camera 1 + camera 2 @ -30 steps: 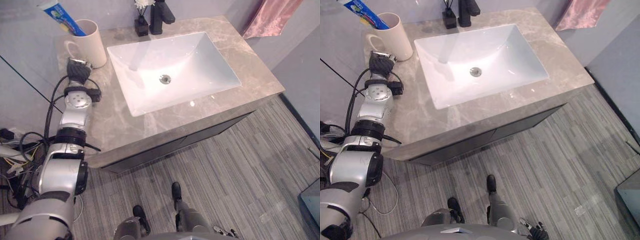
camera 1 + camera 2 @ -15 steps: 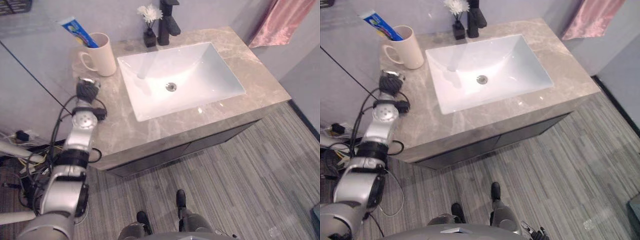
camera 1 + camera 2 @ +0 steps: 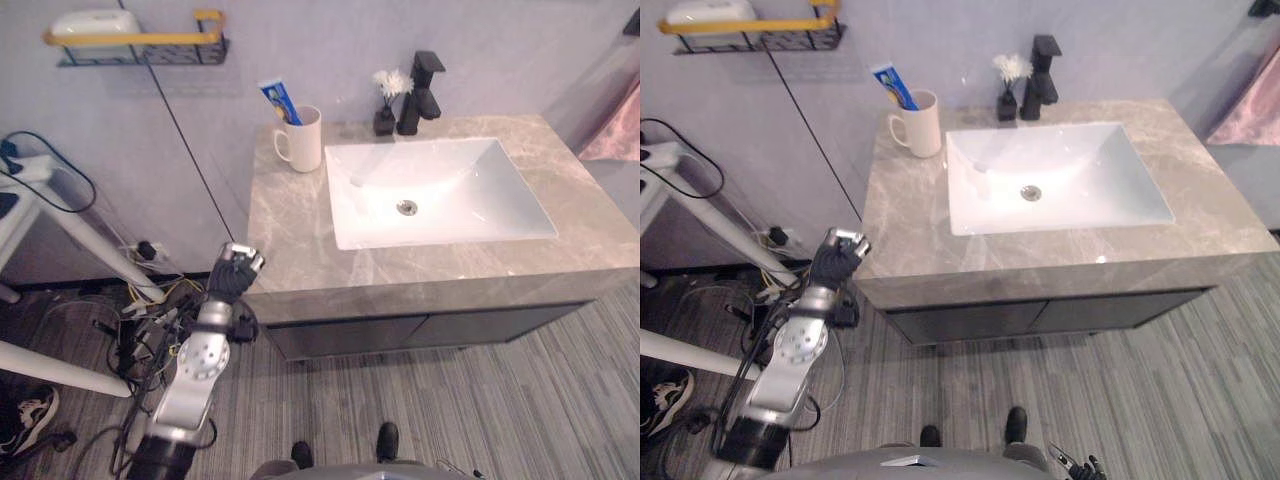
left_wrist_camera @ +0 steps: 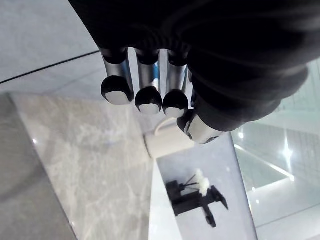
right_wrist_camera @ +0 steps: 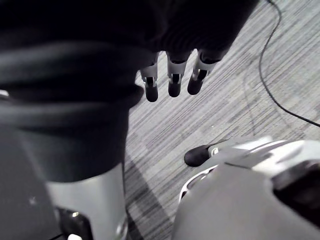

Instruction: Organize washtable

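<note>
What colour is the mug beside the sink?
The mug is cream, clearest in the left eye view.

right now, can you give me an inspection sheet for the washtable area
surface: marble counter with a white sink
job's things: mug holding a toothpaste tube at the back left corner; flower vase beside the black faucet behind the sink
clutter: nothing seen on the counter
hands: left hand off the counter's front left corner, relaxed, empty; right hand hanging over the floor, empty
cables: tangle on the floor left of the cabinet
surroundings: wall shelf, pink towel, white stand
</note>
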You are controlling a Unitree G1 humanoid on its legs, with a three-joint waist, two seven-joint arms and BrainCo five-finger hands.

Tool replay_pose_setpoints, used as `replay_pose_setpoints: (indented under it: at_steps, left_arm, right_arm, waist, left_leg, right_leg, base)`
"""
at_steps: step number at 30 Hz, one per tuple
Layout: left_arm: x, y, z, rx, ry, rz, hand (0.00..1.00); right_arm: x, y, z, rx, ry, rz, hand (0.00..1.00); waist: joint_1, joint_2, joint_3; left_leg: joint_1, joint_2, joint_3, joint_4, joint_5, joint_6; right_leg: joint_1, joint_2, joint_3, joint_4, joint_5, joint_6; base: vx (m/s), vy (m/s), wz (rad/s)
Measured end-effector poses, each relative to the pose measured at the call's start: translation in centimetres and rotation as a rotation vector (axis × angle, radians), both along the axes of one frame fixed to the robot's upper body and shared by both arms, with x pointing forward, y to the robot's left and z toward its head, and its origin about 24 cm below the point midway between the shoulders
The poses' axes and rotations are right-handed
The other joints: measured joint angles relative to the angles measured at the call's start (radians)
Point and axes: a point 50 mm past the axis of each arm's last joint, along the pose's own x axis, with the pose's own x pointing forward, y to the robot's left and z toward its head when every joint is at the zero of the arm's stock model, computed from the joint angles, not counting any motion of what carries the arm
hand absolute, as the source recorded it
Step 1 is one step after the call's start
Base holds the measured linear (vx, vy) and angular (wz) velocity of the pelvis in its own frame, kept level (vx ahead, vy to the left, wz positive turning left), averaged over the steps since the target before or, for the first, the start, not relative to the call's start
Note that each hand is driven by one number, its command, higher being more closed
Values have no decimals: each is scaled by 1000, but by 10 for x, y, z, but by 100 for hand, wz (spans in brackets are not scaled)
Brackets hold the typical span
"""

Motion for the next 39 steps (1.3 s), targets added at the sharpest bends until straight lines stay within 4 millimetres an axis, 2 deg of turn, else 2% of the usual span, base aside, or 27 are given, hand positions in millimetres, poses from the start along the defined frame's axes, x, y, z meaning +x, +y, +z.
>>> replay_pose_setpoints:
  at_steps: [2, 6, 9, 12, 14, 15, 18, 19, 21, 22, 25, 28, 32, 36, 39]
  left_arm:
    - [-17, 8, -12, -34, 48, 50, 100]
    - [-41, 20, -39, -103, 161, 166, 100]
    - [-62, 37, -82, -180, 338, 322, 100]
    - [-98, 55, -139, -232, 621, 486, 100]
    - [-120, 59, -166, -245, 775, 546, 100]
    - [-137, 60, -182, -257, 879, 588, 100]
    - [-171, 60, -208, -297, 1064, 668, 100]
    - [-194, 56, -221, -341, 1184, 719, 100]
    - [-216, 50, -231, -371, 1290, 749, 100]
    - [-225, 46, -234, -408, 1329, 770, 0]
    - [-245, 42, -239, -520, 1400, 849, 0]
    - [-245, 37, -240, -569, 1422, 819, 0]
    - [-240, 36, -241, -586, 1412, 795, 0]
    - [-229, 35, -241, -561, 1393, 737, 0]
    - [-217, 36, -240, -524, 1382, 686, 0]
  right_arm:
    - [1, 0, 0, 0, 0, 4, 0]
    - [-1, -1, -1, 2, 16, 6, 0]
    - [-2, 0, -2, 7, 27, 9, 0]
    - [-2, 2, -3, 11, 34, 22, 0]
    - [-2, 3, -4, 16, 39, 23, 0]
    - [-2, 5, -5, 25, 51, 24, 0]
    - [2, 7, -6, 39, 58, 25, 0]
    - [3, 8, -6, 40, 56, 25, 0]
    - [5, 9, -6, 42, 52, 24, 0]
    - [5, 9, -6, 43, 53, 24, 0]
    - [7, 10, -8, 53, 61, 5, 0]
    - [9, 10, -8, 60, 54, 13, 0]
    - [9, 10, -9, 75, 64, 18, 0]
    - [9, 10, -9, 79, 75, 20, 0]
    - [13, 10, -9, 77, 68, 34, 0]
  waist:
    - [5, 0, -28]
    - [32, -1, -33]
    - [46, -3, -35]
    - [48, -12, -42]
    - [45, -18, -49]
    - [46, -20, -51]
    - [44, -26, -49]
    - [39, -26, -48]
    - [34, -25, -45]
    - [34, -25, -45]
    - [30, -25, -43]
    - [30, -24, -39]
    - [28, -24, -36]
    - [28, -18, -25]
    - [28, -24, -13]
  left_leg:
    - [0, 1, -25, -11, 8, -5]
    - [11, 1, -61, -22, 20, -10]
    - [27, 0, -90, -24, 26, -10]
    - [47, -3, -114, -33, 28, -10]
    - [47, -8, -128, -34, 32, -8]
    - [48, -9, -129, -37, 34, -4]
    - [69, -12, -127, -47, 37, -1]
    - [91, -14, -127, -54, 37, 0]
    - [116, -17, -125, -65, 37, 0]
    - [123, -18, -125, -67, 37, 0]
    - [139, -17, -120, -79, 34, -5]
    - [144, -14, -115, -95, 34, -6]
    - [153, -12, -110, -106, 34, -7]
    - [170, -12, -110, -106, 34, -6]
    - [165, -12, -110, -108, 28, -7]
  right_leg:
    - [7, 2, -25, 0, -14, -2]
    - [31, 3, -54, 0, -23, 0]
    - [59, 3, -86, 0, -28, 3]
    - [87, 1, -110, 0, -39, 7]
    - [92, -2, -124, 0, -43, 8]
    - [93, -3, -125, 0, -44, 8]
    - [107, -6, -124, 0, -45, 11]
    - [122, -8, -124, 0, -49, 14]
    - [141, -11, -123, 0, -52, 17]
    - [146, -12, -123, 0, -53, 18]
    - [157, -12, -120, 0, -58, 18]
    - [160, -12, -118, 0, -65, 19]
    - [163, -11, -117, 0, -71, 24]
    - [174, -6, -117, 0, -69, 23]
    - [168, -6, -115, 0, -77, 26]
  base:
    - [-6, -45, 30]
    - [5, -34, 29]
    - [27, -16, 29]
    - [25, -9, 21]
    - [22, 3, 20]
    - [25, 9, 8]
    - [0, 0, 0]
    - [0, 0, 0]
    - [0, 0, 0]
    - [14, 18, -4]
    - [-13, 7, -3]
    - [-20, 3, -5]
    - [26, -7, -5]
    - [59, -13, 0]
    - [23, 1, -2]
